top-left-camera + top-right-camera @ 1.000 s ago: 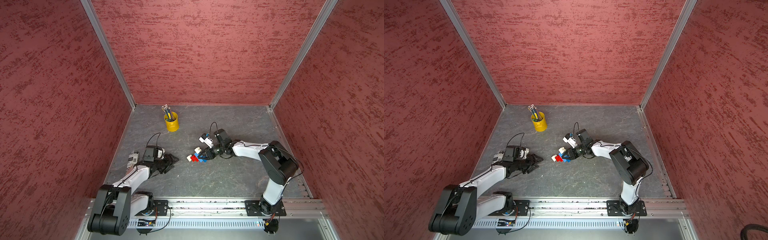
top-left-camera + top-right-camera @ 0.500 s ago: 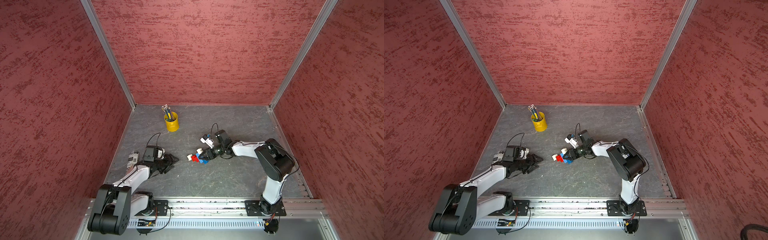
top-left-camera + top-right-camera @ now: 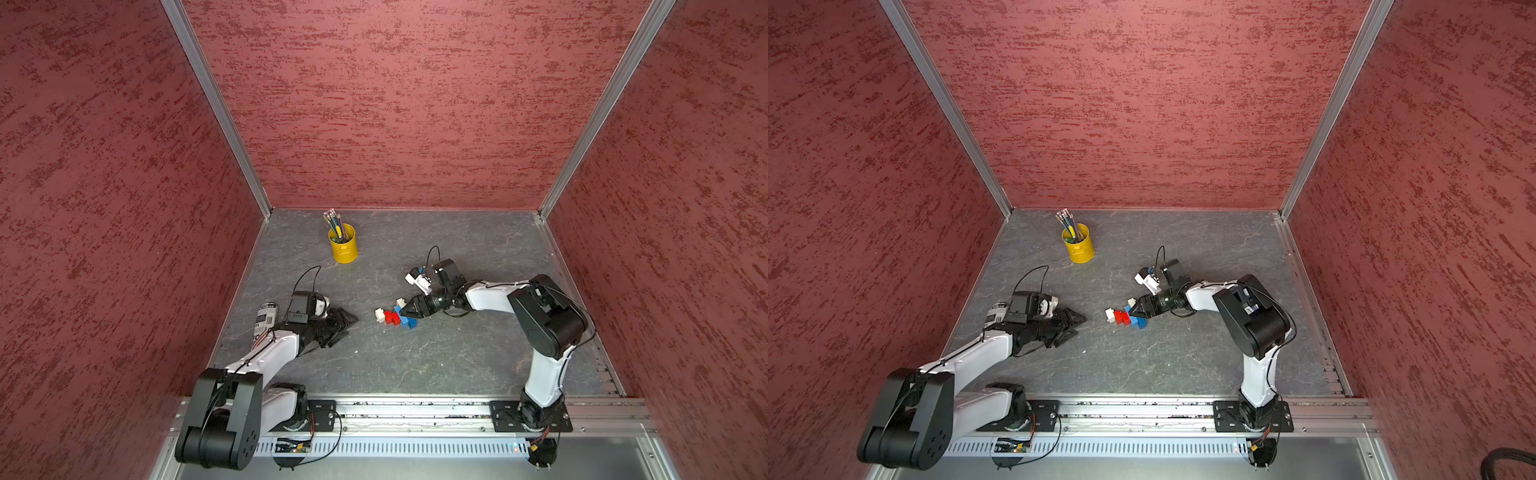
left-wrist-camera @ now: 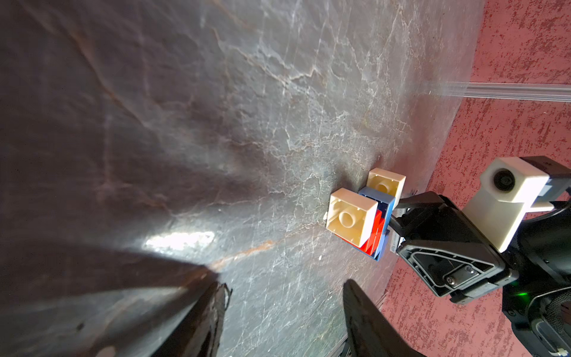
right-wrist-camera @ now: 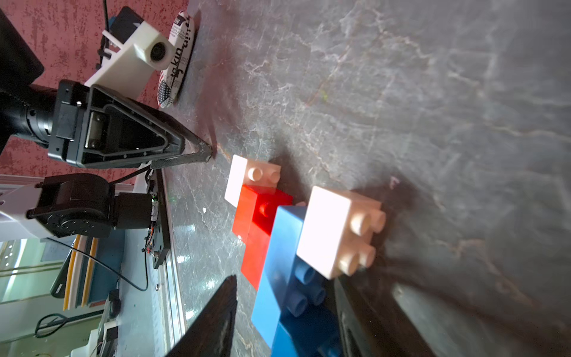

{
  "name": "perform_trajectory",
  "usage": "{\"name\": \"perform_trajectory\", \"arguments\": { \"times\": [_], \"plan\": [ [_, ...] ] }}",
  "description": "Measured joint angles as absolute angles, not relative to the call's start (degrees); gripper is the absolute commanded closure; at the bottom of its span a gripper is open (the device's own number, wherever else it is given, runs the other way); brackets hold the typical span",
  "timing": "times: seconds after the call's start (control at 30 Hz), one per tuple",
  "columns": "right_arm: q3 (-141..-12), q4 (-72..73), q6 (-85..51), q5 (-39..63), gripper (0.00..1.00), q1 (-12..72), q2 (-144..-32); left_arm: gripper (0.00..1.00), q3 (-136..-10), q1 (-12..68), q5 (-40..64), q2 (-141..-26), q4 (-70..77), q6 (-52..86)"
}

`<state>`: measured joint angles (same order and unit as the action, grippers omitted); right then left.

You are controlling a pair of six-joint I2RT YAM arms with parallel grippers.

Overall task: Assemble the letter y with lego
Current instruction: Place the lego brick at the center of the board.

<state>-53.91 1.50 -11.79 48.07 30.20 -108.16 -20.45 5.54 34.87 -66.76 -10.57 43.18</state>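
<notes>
Your right gripper [image 3: 406,309], jaws parted astride the blue end of the letter y [image 3: 395,318], which lies flat on the table [image 3: 415,365] at its fingertips, white foot [image 3: 379,314] farthest from it, your left gripper [image 3: 347,326] spread, well beyond.

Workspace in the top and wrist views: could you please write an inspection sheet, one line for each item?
Surface: grey marbled table, no spill seen.
Job's things: letter y lies flat mid-table, bricks joined; no loose brick seen.
Clutter: yellow pencil cup upright at the back; printed can lying beside the left arm.
Grippers: left gripper open, empty, low, apart from the letter; right gripper open, jaws either side of the letter's blue end.
Cables: black cable loops at each wrist camera, clear of the bricks.
Surroundings: red textured walls; metal rail at the front.
</notes>
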Motion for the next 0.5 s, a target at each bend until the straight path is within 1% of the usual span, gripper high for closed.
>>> {"name": "perform_trajectory", "arguments": {
  "times": [0.17, 0.33, 0.43, 0.5],
  "plan": [
    [-51.75, 1.48, -12.34, 45.04, 0.45, 29.43, -105.58, 0.37, -20.45, 6.22, 34.87, -66.76, -10.46, 43.18],
    [-46.85, 1.50, -14.20, 39.72, 0.45, 29.34, -97.97, 0.37, -20.75, 7.75, 34.68, -66.76, -10.74, 42.96],
    [-43.44, 1.69, -15.86, 36.27, 0.48, 29.61, -92.86, 0.37, -21.58, 8.47, 34.54, -66.96, -11.18, 42.70],
    [-41.30, 2.13, -17.23, 34.13, 0.53, 30.28, -90.32, 0.37, -22.15, 8.82, 34.50, -67.29, -11.31, 42.57]
  ]
}}
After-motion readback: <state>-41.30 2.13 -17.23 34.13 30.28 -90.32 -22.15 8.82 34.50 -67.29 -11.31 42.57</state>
